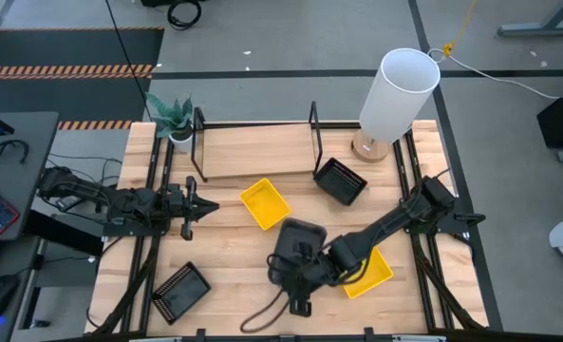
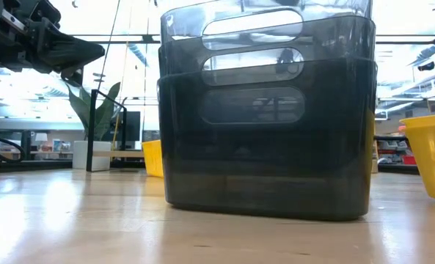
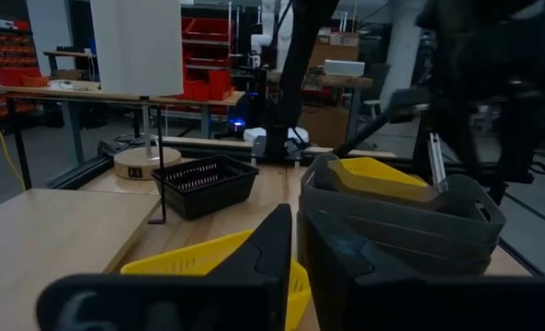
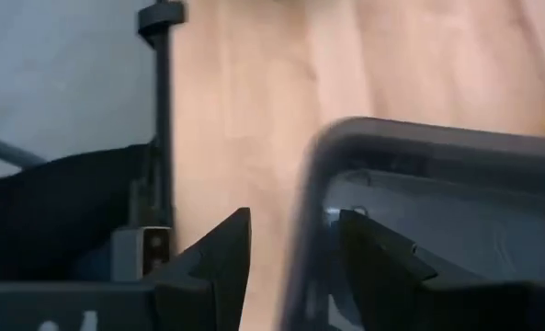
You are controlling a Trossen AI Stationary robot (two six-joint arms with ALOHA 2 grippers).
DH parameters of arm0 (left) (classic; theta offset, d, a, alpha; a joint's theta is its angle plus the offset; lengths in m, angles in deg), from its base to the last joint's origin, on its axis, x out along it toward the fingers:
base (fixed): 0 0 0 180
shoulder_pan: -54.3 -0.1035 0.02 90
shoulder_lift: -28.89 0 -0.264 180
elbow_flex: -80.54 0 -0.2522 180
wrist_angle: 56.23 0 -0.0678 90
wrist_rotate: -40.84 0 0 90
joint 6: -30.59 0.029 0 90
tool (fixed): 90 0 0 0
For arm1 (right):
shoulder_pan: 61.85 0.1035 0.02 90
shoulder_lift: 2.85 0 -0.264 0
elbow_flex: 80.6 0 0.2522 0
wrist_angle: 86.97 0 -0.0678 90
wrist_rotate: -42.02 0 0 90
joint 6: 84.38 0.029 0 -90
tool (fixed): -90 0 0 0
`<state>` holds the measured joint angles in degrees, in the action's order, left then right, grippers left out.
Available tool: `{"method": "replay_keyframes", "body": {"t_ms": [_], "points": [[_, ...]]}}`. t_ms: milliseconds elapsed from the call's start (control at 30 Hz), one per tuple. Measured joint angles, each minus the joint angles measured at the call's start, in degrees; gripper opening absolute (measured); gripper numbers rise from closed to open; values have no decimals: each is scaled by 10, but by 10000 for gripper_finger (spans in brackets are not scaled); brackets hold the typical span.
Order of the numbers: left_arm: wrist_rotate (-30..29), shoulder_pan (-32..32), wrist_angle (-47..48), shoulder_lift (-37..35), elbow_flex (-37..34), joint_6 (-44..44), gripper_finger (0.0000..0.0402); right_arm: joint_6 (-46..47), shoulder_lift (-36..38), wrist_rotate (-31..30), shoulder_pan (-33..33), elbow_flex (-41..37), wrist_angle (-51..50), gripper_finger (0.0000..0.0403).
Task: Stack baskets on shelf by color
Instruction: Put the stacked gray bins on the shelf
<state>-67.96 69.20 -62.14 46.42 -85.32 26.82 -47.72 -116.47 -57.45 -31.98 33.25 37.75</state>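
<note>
A stack of nested dark grey baskets (image 1: 298,243) (image 2: 265,117) stands on the tabletop near its near edge. My right gripper (image 1: 294,281) (image 4: 295,248) is over the stack's near end, open, one finger outside the rim (image 4: 311,211) and one over the inside. One yellow basket (image 1: 264,202) lies mid-table and another (image 1: 374,271) lies under my right arm. Black mesh baskets rest by the shelf (image 1: 340,180) and at the near left (image 1: 180,290). The shelf (image 1: 253,150) stands at the far edge. My left gripper (image 1: 205,204) (image 3: 295,267) is shut and hovers left of centre.
A white lamp (image 1: 396,93) on a round wooden base stands at the far right corner, and a small potted plant (image 1: 174,122) at the shelf's left end. A dark cable loops from my right arm's wrist. Black rails run along both table sides.
</note>
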Motion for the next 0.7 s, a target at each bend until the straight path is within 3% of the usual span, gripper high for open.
{"method": "replay_keyframes", "body": {"t_ms": [133,367,700], "points": [[0,0,3,5,0,0,33,-7,-26,-1,9,40,-39,169],[0,0,1,9,0,0,30,12,-27,-72,-4,46,-164,169],[0,0,2,8,0,0,36,26,-27,-146,-64,-29,-255,163]]}}
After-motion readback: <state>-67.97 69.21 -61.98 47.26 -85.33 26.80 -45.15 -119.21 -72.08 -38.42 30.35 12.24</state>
